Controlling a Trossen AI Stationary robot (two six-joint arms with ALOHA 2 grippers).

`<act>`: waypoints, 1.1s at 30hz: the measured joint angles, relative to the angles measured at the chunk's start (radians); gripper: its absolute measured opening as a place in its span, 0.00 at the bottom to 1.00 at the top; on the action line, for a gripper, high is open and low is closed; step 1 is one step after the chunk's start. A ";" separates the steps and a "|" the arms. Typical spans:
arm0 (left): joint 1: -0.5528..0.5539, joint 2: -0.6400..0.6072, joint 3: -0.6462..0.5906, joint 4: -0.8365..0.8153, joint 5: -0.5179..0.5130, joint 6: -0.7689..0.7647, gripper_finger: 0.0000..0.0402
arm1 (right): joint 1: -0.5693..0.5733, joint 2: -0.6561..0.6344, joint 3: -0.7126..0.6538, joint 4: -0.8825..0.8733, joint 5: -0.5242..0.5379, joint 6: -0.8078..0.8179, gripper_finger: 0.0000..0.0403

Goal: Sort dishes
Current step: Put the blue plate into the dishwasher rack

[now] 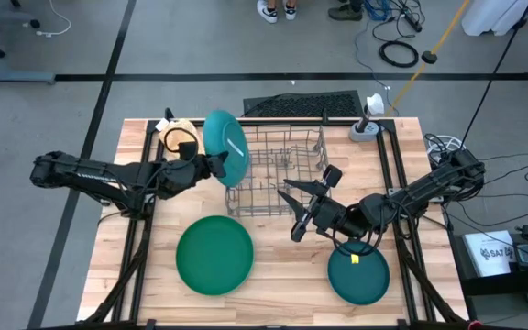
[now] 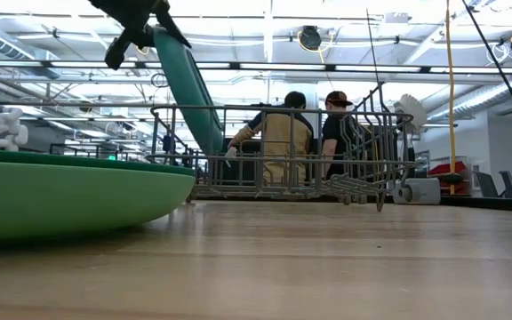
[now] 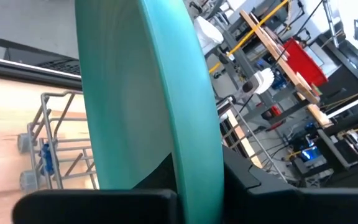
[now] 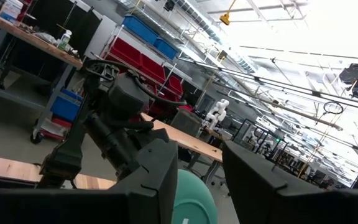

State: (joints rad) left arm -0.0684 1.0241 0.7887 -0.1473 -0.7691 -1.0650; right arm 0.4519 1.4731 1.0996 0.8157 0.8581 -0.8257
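Left gripper (image 1: 216, 165) is clamped on the rim of a teal plate (image 1: 225, 148); plate held on edge, tilted, over the left end of the wire rack (image 1: 278, 174) — the low view shows its lower edge down among the rack wires, though I can't tell if it touches them; left wrist view has the plate (image 3: 148, 93) edge-on between the fingers (image 3: 92, 208).

Large green plate (image 1: 214, 254) lies flat on the wooden table (image 1: 273, 275) in front of the rack, clear of both arms; in the low view it fills the near left (image 2: 60, 191).

Right gripper (image 1: 304, 203) hangs above the table just past the rack's front right corner; fingers partly open, nothing in them. Small dark teal plate (image 1: 357, 275) lies flat under the right arm's wrist, with a small yellow mark on it.

Two people sit beyond the table, seen through the rack in the low view (image 2: 283, 133).
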 joint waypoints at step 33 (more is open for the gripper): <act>-0.046 0.087 -0.002 0.059 -0.043 -0.056 0.13 | -0.001 0.000 0.000 -0.001 0.000 0.002 0.29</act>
State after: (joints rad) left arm -0.1146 1.1114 0.7872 -0.0884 -0.8124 -1.1213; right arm 0.4511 1.4731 1.0996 0.8146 0.8585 -0.8234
